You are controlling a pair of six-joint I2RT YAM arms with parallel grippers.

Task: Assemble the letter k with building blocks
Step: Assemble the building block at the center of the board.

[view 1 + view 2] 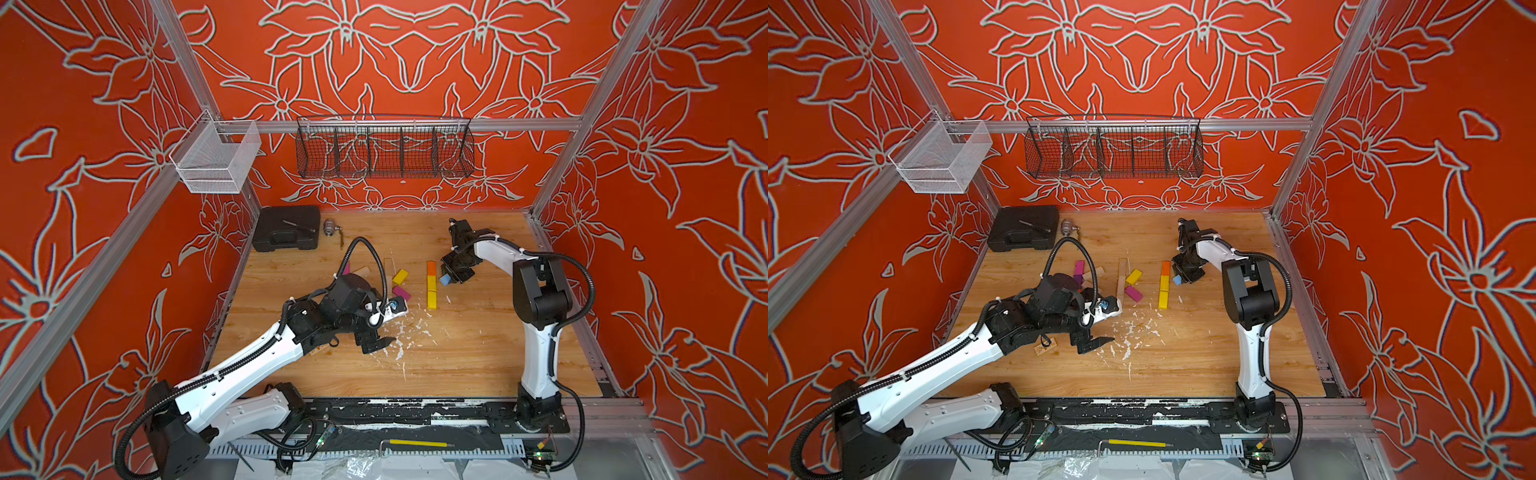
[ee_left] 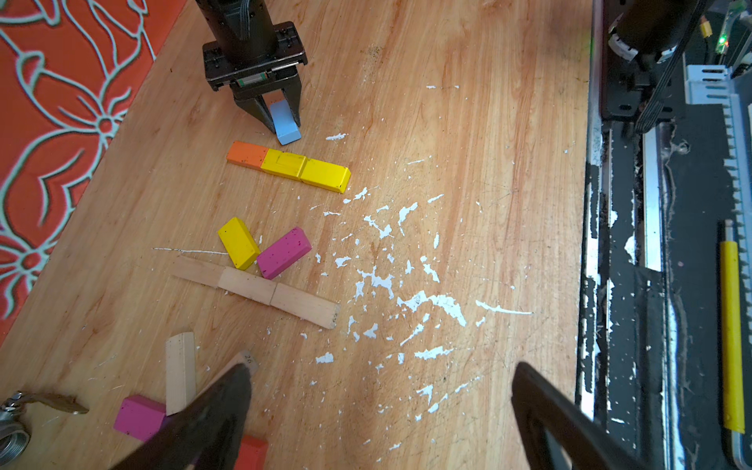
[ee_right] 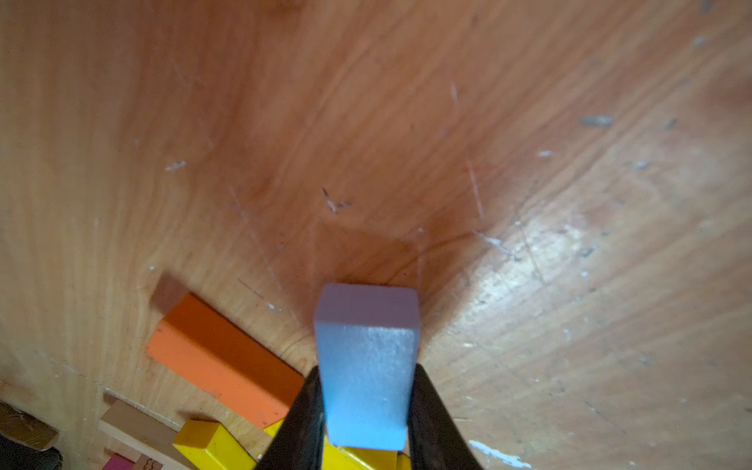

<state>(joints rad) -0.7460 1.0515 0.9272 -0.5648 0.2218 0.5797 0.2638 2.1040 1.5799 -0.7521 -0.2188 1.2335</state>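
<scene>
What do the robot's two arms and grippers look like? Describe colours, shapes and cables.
The left arm and right arm have white shells, black joint housings and black corrugated cables looping alongside. The left gripper and right gripper are black, with tapered, pointed fingers.

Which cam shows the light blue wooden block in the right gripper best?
Right wrist: the light blue wooden block sits close and large between the fingers of the right gripper. Left wrist shows it smaller, near the orange wooden block. In both top views it is a small speck.
</scene>
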